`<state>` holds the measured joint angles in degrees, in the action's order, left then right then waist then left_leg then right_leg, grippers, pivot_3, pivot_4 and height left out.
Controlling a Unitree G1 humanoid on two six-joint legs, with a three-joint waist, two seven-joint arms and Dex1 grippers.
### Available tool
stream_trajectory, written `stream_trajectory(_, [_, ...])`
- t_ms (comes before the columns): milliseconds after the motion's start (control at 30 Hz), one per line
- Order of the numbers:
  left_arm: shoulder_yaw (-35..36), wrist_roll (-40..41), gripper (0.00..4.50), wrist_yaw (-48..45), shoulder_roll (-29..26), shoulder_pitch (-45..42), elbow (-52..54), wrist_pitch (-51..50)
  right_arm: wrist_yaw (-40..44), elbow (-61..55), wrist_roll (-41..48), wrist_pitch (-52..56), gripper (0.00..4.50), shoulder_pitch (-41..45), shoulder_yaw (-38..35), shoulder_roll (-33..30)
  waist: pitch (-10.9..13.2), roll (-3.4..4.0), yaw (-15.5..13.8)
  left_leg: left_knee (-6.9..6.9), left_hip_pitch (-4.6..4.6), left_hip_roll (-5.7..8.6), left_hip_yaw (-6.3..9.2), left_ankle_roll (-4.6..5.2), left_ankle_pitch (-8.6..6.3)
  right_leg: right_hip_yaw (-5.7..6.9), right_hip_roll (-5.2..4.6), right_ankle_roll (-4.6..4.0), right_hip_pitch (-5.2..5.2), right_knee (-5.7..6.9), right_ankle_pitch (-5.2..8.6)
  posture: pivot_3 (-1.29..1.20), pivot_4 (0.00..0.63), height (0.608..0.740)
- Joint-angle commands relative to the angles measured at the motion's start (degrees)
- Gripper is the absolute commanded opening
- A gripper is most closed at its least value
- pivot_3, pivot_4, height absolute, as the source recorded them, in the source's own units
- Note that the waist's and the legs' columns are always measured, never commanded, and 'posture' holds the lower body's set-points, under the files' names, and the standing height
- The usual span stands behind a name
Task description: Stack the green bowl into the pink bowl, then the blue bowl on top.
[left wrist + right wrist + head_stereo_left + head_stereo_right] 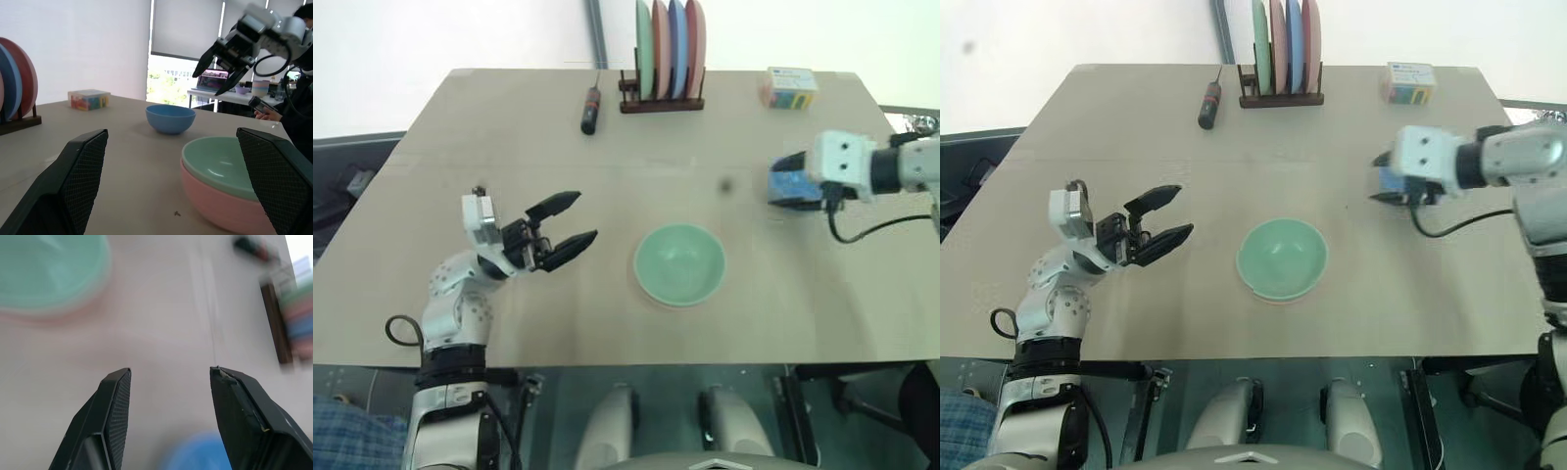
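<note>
Green bowl [679, 262] sat nested in pink bowl [221, 204] mid-worktop [607, 323]. Blue bowl [170, 118] stood apart on the right, under right gripper [168, 391], fingers spread, empty. Left gripper [570, 221] also wide open, idle. Best to straddle the blue rim squarely before closing.

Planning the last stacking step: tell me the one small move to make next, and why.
Probably lower the right gripper onto the blue bowl and close on its rim. The green bowl already sits nested in the pink bowl, so only the blue one remains on the table. The right gripper hangs open above it, holding nothing.
</note>
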<state>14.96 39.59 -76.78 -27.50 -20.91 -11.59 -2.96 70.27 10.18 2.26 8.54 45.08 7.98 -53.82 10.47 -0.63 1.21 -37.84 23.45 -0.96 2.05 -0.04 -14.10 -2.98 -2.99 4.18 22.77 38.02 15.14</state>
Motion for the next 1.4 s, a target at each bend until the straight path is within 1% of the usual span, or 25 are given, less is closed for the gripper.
stream_trajectory(33, [-1.0, 0.7, 4.50, 0.1, 0.9, -1.5, 3.0, -0.2, -2.5, 6.3, 0.6, -0.9, 2.67, 0.0, -2.2, 2.2, 0.0, 0.00, 0.4, 0.00, 0.05, -0.02, -0.03, 0.00, 0.00, -0.02, 0.03, 0.00, 0.07, 0.03, 0.00, 0.00, 0.150, 0.740])
stream_trajectory(200, [-1.7, 0.3, 4.50, -0.3, 1.1, -3.0, 1.9, 0.1, -4.2, 21.1, -1.3, -3.5, 2.67, 3.1, 0.0, 7.3, 0.0, -0.01, 1.1, -0.09, 0.28, -0.02, -0.05, -0.01, 0.01, -0.05, 0.04, 0.01, 0.30, 0.07, -0.02, 0.00, 0.150, 0.740])
stream_trajectory(300, [-1.7, 0.2, 4.50, -0.5, 1.1, -3.1, 1.7, 0.2, -6.5, 30.6, -5.1, -6.8, 2.67, 6.6, 1.9, 9.6, 0.0, 0.02, 1.2, -0.12, 0.29, -0.01, -0.06, 0.00, 0.01, -0.05, 0.04, 0.01, 0.30, 0.08, -0.02, 0.00, 0.150, 0.740])
stream_trajectory(400, [-1.6, 0.2, 4.50, -0.5, 1.1, -3.0, 2.1, 0.2, -8.2, 37.7, -7.4, -10.2, 2.67, 9.8, 2.8, 11.2, 0.0, 0.05, 1.2, -0.12, 0.29, 0.00, -0.06, -0.01, 0.01, -0.06, 0.04, 0.01, 0.30, 0.08, -0.02, 0.00, 0.150, 0.740])
stream_trajectory(433, [-1.5, 0.3, 4.50, -0.5, 1.0, -2.7, 2.4, 0.1, -8.3, 39.1, -7.6, -10.9, 2.12, 10.7, 2.7, 11.6, 0.0, 0.04, 1.2, -0.12, 0.30, 0.00, -0.07, -0.01, 0.01, -0.06, 0.04, 0.01, 0.31, 0.08, -0.02, 0.00, 0.150, 0.740])
stream_trajectory(500, [-1.3, 0.5, 4.50, -0.4, 0.7, -2.1, 3.2, -0.1, -7.7, 40.8, -7.9, -12.3, 1.36, 11.7, 2.7, 12.2, 0.0, 0.05, 1.2, -0.11, 0.30, -0.01, -0.05, -0.01, 0.01, -0.06, 0.04, 0.01, 0.31, 0.07, -0.02, 0.00, 0.150, 0.740])
stream_trajectory(533, [-1.1, 0.6, 4.50, -0.2, 0.6, -1.8, 3.5, -0.2, -7.3, 41.2, -8.1, -12.9, 0.85, 11.9, 2.7, 12.3, 0.0, 0.05, 1.2, -0.12, 0.30, -0.01, -0.05, -0.01, 0.01, -0.06, 0.04, 0.01, 0.31, 0.06, -0.02, 0.00, 0.150, 0.740])
stream_trajectory(600, [-0.9, 0.6, 4.50, 0.1, 0.4, -1.4, 4.0, -0.4, -6.5, 41.6, -8.3, -13.7, 0.11, 12.1, 2.7, 12.4, 0.0, 0.05, 1.1, -0.12, 0.32, 0.00, -0.05, -0.02, 0.01, -0.06, 0.04, 0.01, 0.30, 0.05, -0.02, 0.00, 0.150, 0.740])
stream_trajectory(767, [-1.1, 0.4, 4.50, 0.5, 0.3, -0.6, 4.4, -0.4, -5.9, 40.3, -8.6, -15.3, 0.11, 11.1, 2.5, 12.2, 0.0, 0.05, 1.1, -0.14, 0.32, -0.01, -0.05, -0.01, 0.01, -0.05, 0.03, 0.01, 0.30, 0.06, -0.02, 0.00, 0.150, 0.740])
stream_trajectory(900, [-1.3, 0.2, 4.50, 0.4, 0.3, -0.5, 4.0, 0.0, -6.0, 32.7, -9.7, -16.8, 0.11, 8.8, 2.9, 10.6, 0.0, 0.06, 1.1, -0.18, 0.31, -0.01, -0.04, -0.01, 0.01, -0.06, 0.04, 0.01, 0.30, 0.12, -0.02, 0.00, 0.150, 0.740])
stream_trajectory(933, [-1.3, 0.2, 4.50, 0.3, 0.2, -0.4, 3.8, -0.1, -4.6, 27.8, -9.2, -16.0, 0.11, 7.7, 2.9, 9.8, 0.0, 0.07, 1.1, -0.18, 0.32, -0.01, -0.04, -0.01, 0.01, -0.06, 0.04, 0.01, 0.30, 0.12, -0.02, 0.00, 0.150, 0.740])
stream_trajectory(1033, [-1.3, 0.0, 4.50, -0.1, -0.1, -0.4, 2.8, -0.1, 0.5, 8.0, -4.5, -10.9, 0.11, 3.9, 1.8, 7.9, 0.1, 0.12, 1.1, -0.18, 0.36, -0.01, -0.01, -0.01, 0.01, -0.04, 0.04, 0.01, 0.32, 0.11, -0.01, 0.00, 0.150, 0.740])
stream_trajectory(1100, [-1.5, -0.1, 4.50, -1.1, -0.5, -0.1, 2.0, -0.3, 1.8, -4.5, -2.2, -5.0, 0.11, 2.0, 0.9, 6.7, 0.1, 0.15, 1.2, -0.18, 0.37, -0.02, -0.02, 0.00, 0.01, -0.04, 0.04, 0.02, 0.33, 0.11, -0.01, 0.00, 0.150, 0.740])
stream_trajectory(1167, [-1.8, -0.1, 4.50, -2.6, -1.3, 0.4, 1.2, -0.7, 3.1, -14.5, -0.3, 2.1, 0.11, 1.3, 0.9, 5.5, 0.1, 0.15, 1.2, -0.19, 0.36, -0.05, 0.00, -0.01, 0.00, -0.04, 0.06, 0.01, 0.34, 0.15, -0.01, 0.00, 0.150, 0.740])
stream_trajectory(1233, [-2.1, -0.4, 4.50, -4.3, -2.3, 0.6, 0.4, -1.3, 5.4, -24.1, 4.7, 8.1, 0.11, 1.0, 1.3, 5.2, 0.1, 0.15, 1.0, -0.22, 0.36, -0.05, 0.04, 0.00, 0.00, -0.01, 0.07, 0.01, 0.34, 0.19, -0.01, 0.00, 0.150, 0.740])
stream_trajectory(1300, [-2.4, -1.1, 4.50, -6.4, -3.5, 0.1, -1.5, -1.1, 5.8, -32.3, 9.5, 14.7, 0.11, 1.0, 1.7, 5.5, 0.1, 0.15, 0.9, -0.28, 0.35, -0.05, 0.10, 0.00, 0.00, 0.03, 0.07, 0.01, 0.30, 0.22, -0.01, 0.00, 0.150, 0.740])
stream_trajectory(1400, [-3.3, -2.8, 4.50, -10.7, -6.3, -1.0, -5.2, -0.6, 5.9, -41.7, 13.1, 21.5, 0.11, 0.3, 3.7, 4.8, 0.1, 0.14, 0.7, -0.39, 0.37, -0.04, 0.15, 0.00, 0.00, 0.09, 0.07, 0.01, 0.29, 0.31, -0.01, 0.00, 0.150, 0.740])
